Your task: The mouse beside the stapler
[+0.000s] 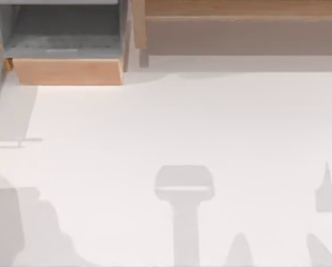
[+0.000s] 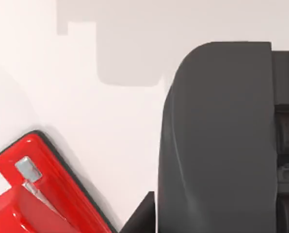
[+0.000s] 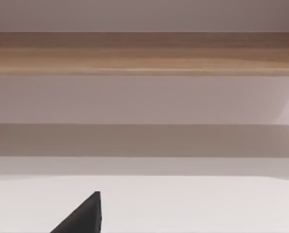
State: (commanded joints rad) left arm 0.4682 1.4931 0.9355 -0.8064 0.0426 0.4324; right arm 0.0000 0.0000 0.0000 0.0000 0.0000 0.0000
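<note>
A dark wedge of the left claw [image 2: 140, 216] pokes into the left wrist view, low over the white surface [image 2: 110, 121]. I cannot tell whether that claw is open, closed or gripping anything. Close by it sits a big dark grey rounded body, which I take to be the mouse [image 2: 217, 145], and a red stapler [image 2: 38, 194] lies near it with a strip of bare surface between them. They look apart, not touching.

The right claw [image 3: 84, 216] appears as a similar dark wedge in its own wrist view. It faces a wooden shelf [image 3: 144, 51], looks idle, and its state cannot be told either.

In the top view an open wooden drawer [image 1: 66, 71] sits at the upper left of the frame and the shelf runs along the upper right.

If the step is setting the mouse down, it should be lowered flat, kept parallel to the stapler with a slim gap, and released once it rests, so that nothing nudges the stapler.
</note>
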